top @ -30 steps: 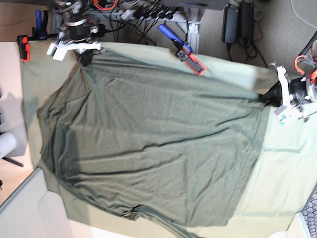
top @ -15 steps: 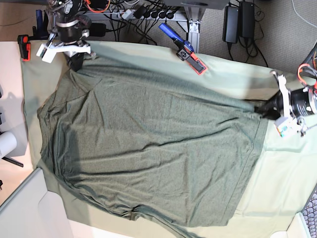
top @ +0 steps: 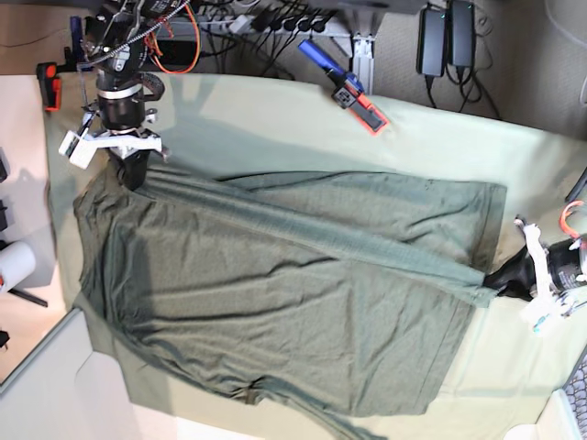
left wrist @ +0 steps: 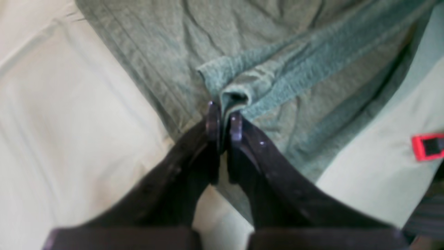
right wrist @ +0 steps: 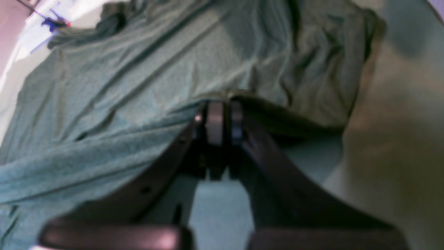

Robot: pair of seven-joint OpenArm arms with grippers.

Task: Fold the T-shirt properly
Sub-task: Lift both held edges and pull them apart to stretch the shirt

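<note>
Closest in the left wrist view: left gripper [left wrist: 222, 119], dark jaws pinched tight on a bunched hemmed corner of the T-shirt [left wrist: 263, 69], fabric rolled into a small loop just above the fingertips. Pale mint table cloth [left wrist: 69, 121] to one side, and a red clamp tip [left wrist: 427, 146] at the far edge.

Closest in the right wrist view: right gripper [right wrist: 218, 121], jaws clamped together on a raised edge of the T-shirt [right wrist: 138, 86], wrinkled fabric spreading away beyond the tips, table cloth [right wrist: 392, 132] bare alongside.

Seen from the base camera: T-shirt [top: 275, 293] spread flat across the table cloth [top: 275, 119], upper edge doubled over onto the body in a long slanting fold running between the two grippers. Left gripper [top: 504, 278] low at the view's right, gripping the fold's end at the hem. Right gripper [top: 134, 171] at the view's upper left, gripping the other end near the shoulder. Farther back, a blue-and-red clamp [top: 341, 84] lying on the cloth's far edge, well apart from the shirt, then a tangle of cables [top: 266, 18] and two black power bricks [top: 445, 37] on the floor.
</note>
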